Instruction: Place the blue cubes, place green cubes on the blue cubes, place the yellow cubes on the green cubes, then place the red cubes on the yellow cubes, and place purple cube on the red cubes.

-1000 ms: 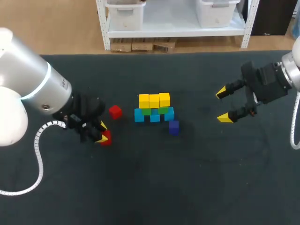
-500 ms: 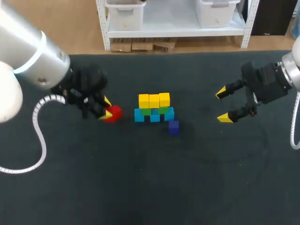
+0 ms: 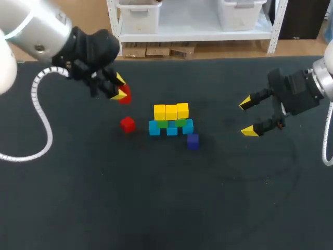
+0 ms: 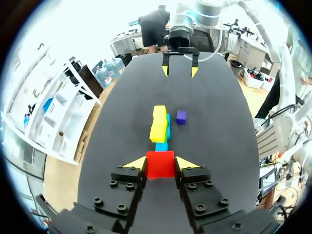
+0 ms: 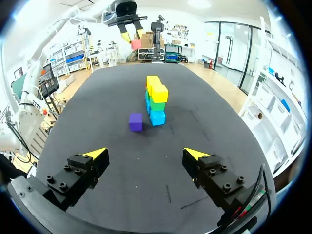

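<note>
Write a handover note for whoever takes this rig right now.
Grippers: the left gripper is shut on a red cube, held in the air to the left of the yellow cubes. The right gripper is open and empty, off to their right.
Things: the blue cubes sit on the table, the green cubes on them, the yellow cubes on top. The second red cube lies on the table left of the blue cubes. The purple cube lies by their front right.
Done: blue, green and yellow layers.
Left: both red cubes onto the yellow, then purple on the red.
</note>
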`<action>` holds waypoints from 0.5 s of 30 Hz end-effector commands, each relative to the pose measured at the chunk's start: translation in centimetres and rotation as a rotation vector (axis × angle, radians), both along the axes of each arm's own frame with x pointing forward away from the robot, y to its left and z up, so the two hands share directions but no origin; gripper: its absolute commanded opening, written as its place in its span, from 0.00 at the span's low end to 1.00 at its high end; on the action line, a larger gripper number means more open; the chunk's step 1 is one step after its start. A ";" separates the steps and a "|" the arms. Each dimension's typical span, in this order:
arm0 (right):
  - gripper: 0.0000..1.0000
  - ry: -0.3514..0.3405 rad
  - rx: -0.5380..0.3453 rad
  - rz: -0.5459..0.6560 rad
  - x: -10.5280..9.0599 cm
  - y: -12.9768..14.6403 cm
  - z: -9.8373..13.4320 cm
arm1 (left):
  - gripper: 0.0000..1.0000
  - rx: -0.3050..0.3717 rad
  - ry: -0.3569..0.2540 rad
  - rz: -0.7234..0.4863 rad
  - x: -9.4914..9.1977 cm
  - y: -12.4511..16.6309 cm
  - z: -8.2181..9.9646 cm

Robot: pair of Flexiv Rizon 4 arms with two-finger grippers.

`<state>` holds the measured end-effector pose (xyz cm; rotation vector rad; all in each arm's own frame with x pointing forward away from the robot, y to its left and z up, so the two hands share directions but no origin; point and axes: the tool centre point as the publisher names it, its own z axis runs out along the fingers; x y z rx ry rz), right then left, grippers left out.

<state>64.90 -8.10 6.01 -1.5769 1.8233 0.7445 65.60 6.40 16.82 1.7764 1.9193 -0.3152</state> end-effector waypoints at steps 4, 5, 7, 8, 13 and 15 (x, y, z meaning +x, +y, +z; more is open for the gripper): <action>1.00 -0.001 0.003 0.001 0.1 0.0 -0.1 | 0.00 0.014 0.037 -0.066 2.6 -3.7 -1.2; 1.00 -0.001 0.003 0.001 0.1 0.0 -0.1 | 0.00 0.021 0.036 -0.079 2.7 -4.2 -1.3; 1.00 -0.001 0.003 0.001 0.1 0.0 -0.1 | 0.00 0.014 0.044 -0.092 3.1 -5.0 -1.6; 1.00 -0.001 0.003 0.001 0.1 0.0 -0.1 | 0.00 0.012 0.041 -0.097 3.3 -5.4 -1.7; 1.00 -0.001 0.003 0.001 0.1 0.0 -0.1 | 0.00 0.002 0.042 -0.116 3.9 -7.3 -2.4; 1.00 -0.001 0.003 0.001 0.1 0.0 -0.1 | 0.00 -0.004 0.045 -0.131 4.0 -8.1 -2.8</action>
